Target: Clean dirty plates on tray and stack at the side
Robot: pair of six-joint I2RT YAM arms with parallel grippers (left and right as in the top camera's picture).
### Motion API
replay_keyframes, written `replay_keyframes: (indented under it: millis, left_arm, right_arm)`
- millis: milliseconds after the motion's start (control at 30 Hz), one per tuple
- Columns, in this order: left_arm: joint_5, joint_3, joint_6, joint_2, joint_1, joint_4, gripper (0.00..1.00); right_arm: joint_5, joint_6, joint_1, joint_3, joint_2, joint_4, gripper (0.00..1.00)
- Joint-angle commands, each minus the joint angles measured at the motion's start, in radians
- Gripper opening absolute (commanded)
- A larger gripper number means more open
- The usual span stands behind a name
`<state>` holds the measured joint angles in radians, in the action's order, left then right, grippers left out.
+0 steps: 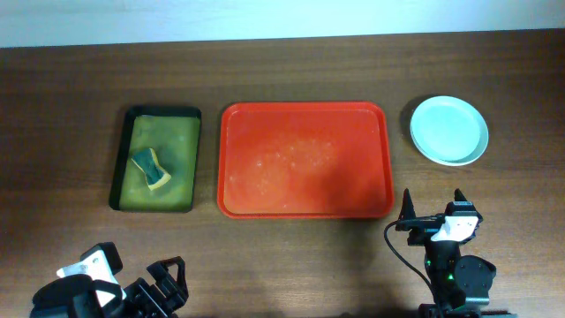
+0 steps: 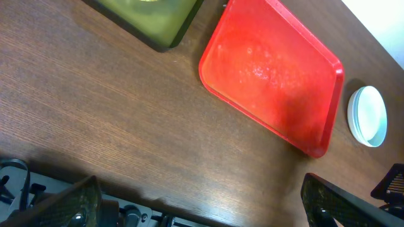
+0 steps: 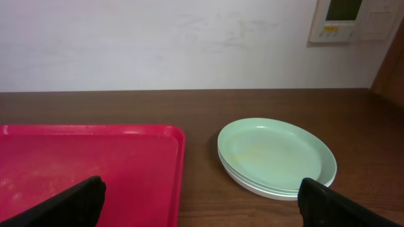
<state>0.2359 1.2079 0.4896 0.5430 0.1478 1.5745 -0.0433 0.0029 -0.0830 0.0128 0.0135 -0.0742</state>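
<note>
Plates (image 1: 448, 130) are off the red tray (image 1: 305, 163), stacked on the wood table (image 1: 282, 265), ahead and to the right of the right pincer (image 1: 433, 199). Right wrist view shows three rims nested flush, with the stack sitting flat. They are pale mint green, round and shallow, and the top one is glossy with a faint yellowish tint in its well. The stack sits just beside the tray's right edge without touching it. The tray lies ahead and to the left of that pincer, flat, with its rim intact and whitish wet-looking specks scattered across the middle of its floor. Right pincer is spread wide, with dark fingertips at both edges of its own view and nothing between them. Left pincer (image 2: 201, 183) is also spread wide with nothing in it. From it, the red tray is ahead and right, and the plates are further right past the tray's far corner. The dark tray (image 1: 119, 168) with the olive-green inside is ahead and left, holding a yellow sponge (image 1: 152, 168) with a dark scrub face, lying tilted. Both pincers are well apart from the trays and plates.
</note>
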Motion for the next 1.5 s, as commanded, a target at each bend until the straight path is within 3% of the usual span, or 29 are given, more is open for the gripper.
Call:
replay_keyframes:
  millis: [0,200,300,367,533,633,800,933,1000,1100,1133,1333,1467]
  left_arm:
    - [0.000,0.001,-0.016,-0.006,-0.003,-0.001,0.99]
    - [-0.020,0.001,-0.021,-0.006,-0.014,0.032,0.99]
    - [-0.034,-0.011,-0.112,-0.006,-0.144,-0.033,0.99]
    - [-0.034,-0.110,-0.218,-0.053,-0.231,-0.220,0.99]
    - [-0.018,-0.510,-0.284,-0.284,-0.237,-0.657,0.99]
    - [-0.018,-0.784,-0.286,-0.415,-0.237,-1.029,0.99]
    - [-0.005,-1.065,-0.267,-0.538,-0.196,-1.467,0.99]
    - [-0.071,-1.168,-0.268,-0.538,-0.158,-1.667,0.99]
    - [-0.084,-1.200,-0.316,-0.539,-0.158,-1.684,0.99]
    - [-0.111,-1.200,-0.442,-0.539,-0.158,-1.577,0.99]
    - [-0.150,-1.200,-0.441,-0.539,-0.157,-1.504,0.99]
    - [-0.188,-1.200,-0.558,-0.539,-0.112,-1.490,0.99]
    - [-0.216,-1.200,-0.559,-0.539,-0.112,-1.486,0.99]
  right_arm:
    - [-0.001,-0.003,-0.010,-0.007,-0.010,-0.002,0.99]
    - [-0.001,-0.003,-0.010,-0.007,-0.010,-0.002,0.98]
    - [-0.001,-0.003,-0.010,-0.007,-0.010,-0.002,0.98]
    - [-0.001,-0.003,-0.010,-0.007,-0.010,-0.001,0.98]
    - [-0.001,-0.003,-0.010,-0.007,-0.010,-0.001,0.98]
    - [-0.001,-0.003,-0.010,-0.007,-0.010,-0.001,0.98]
    - [-0.001,-0.003,-0.010,-0.007,-0.010,-0.001,0.98]
    - [-0.001,-0.003,-0.010,-0.007,-0.010,-0.001,0.98]
    - [-0.001,-0.003,-0.010,-0.007,-0.010,-0.001,0.98]
    - [-0.001,-0.003,-0.010,-0.007,-0.010,-0.001,0.98]
    - [-0.001,-0.003,-0.010,-0.007,-0.010,-0.002,0.98]
    - [-0.001,-0.003,-0.010,-0.007,-0.010,-0.001,0.98]
    - [-0.001,-0.003,-0.010,-0.007,-0.010,-0.001,0.98]
